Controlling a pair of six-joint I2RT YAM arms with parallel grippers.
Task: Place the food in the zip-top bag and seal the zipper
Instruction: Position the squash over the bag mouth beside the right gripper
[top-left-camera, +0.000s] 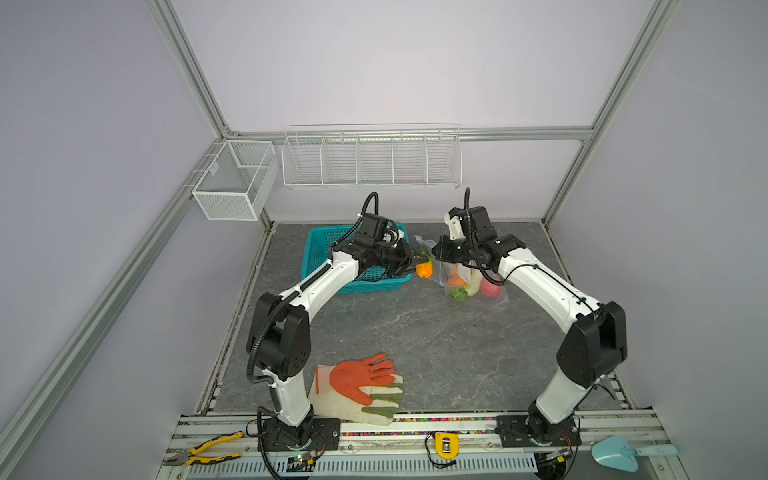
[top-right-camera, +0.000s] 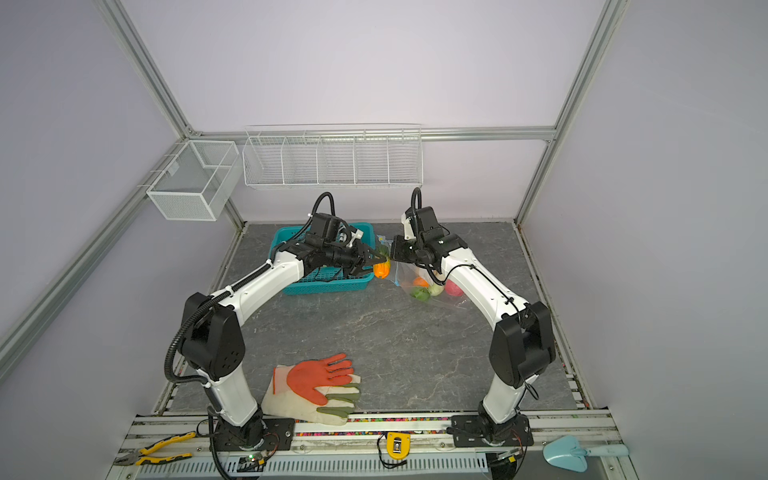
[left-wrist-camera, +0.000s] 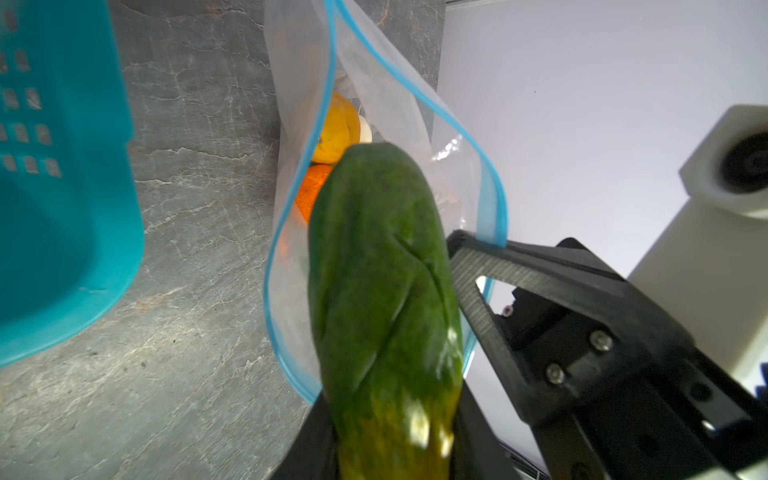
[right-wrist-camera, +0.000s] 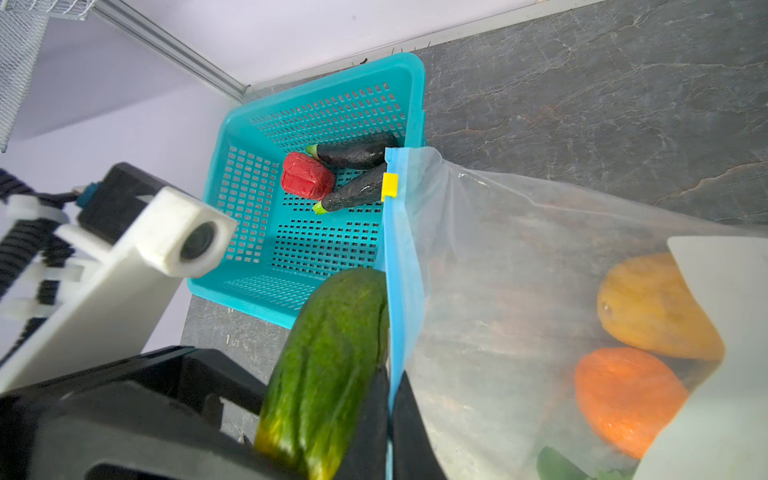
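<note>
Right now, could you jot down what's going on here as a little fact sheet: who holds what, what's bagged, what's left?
Left gripper: shut on a green toy vegetable, its tip at the bag's mouth
Right gripper: pinching the zipper, holding the zip-top bag open
Inside bag: yellow piece, orange piece, among others
Basket: red piece, two dark eggplants
Seal: not yet closed

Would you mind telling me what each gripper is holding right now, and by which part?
The left gripper holds the green toy vegetable by its yellowish end; the right gripper pinches the zip-top bag by its blue zipper, holding the mouth open.
</note>
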